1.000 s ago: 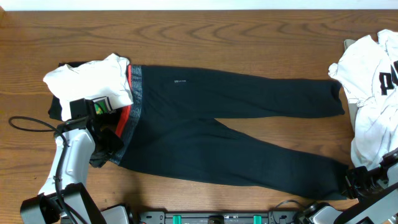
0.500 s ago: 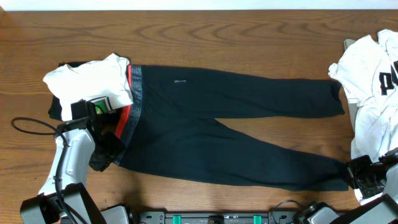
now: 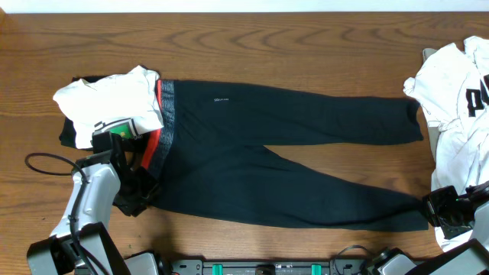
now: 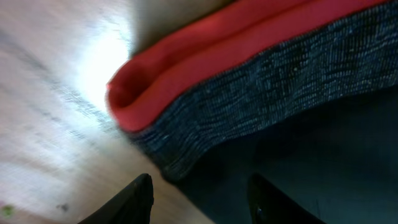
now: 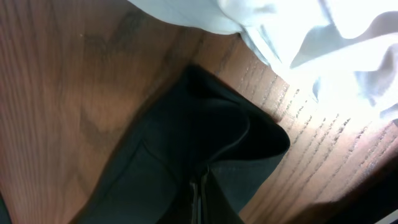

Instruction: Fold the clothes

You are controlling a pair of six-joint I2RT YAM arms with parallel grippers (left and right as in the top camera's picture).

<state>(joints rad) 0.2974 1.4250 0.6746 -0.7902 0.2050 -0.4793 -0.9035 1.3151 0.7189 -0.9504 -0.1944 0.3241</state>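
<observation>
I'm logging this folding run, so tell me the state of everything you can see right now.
Pants: unfolded, spread flat, legs apart.
Left tool: open at the waistband corner.
Right tool: shut on the pants.
Shirt with green logo: crumpled, overlapping the waistband.
Shirt with black lettering: crumpled, far right.

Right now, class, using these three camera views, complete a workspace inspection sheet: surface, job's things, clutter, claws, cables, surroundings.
Surface: brown wooden table, grain showing.
Job's things: long black soft-fabric pants with grey, red-orange-edged waistband, spread flat, unfolded.
Clutter: white T-shirt with green logo overlapping the waistband; white T-shirt with black lettering at the right edge.
Claws: left claw open at the waistband corner; right claw apparently shut on the lower leg's hem.
Cables: black cable looping at the left.
Surroundings: pale strip beyond the far edge.
</observation>
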